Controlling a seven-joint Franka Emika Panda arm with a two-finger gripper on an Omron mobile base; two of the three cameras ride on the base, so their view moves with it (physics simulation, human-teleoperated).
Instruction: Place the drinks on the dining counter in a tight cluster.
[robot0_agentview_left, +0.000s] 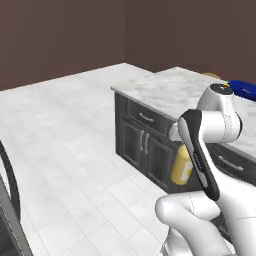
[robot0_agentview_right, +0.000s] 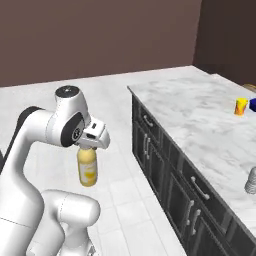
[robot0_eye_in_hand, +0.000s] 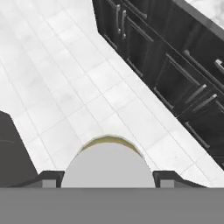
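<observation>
A: Where's your yellow bottle (robot0_agentview_right: 88, 169)?
B: Hanging upright over the floor (robot0_agentview_right: 115, 95), well short of the tabletop (robot0_agentview_right: 200, 120). Right base view shows it whole; left half-hides it behind the arm.
A: Gripper (robot0_agentview_right: 89, 147)?
B: Closed on its pale cap (robot0_eye_in_hand: 108, 164).

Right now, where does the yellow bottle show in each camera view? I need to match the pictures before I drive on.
Left base view: yellow bottle right of centre, partly behind the forearm, before the dark cabinets.
Right base view: left of centre, hanging from the gripper over the floor.
Hand view: bottom centre, its pale cap between the fingertips.
Shared landmark: the dark cabinets with silver handles.
</observation>
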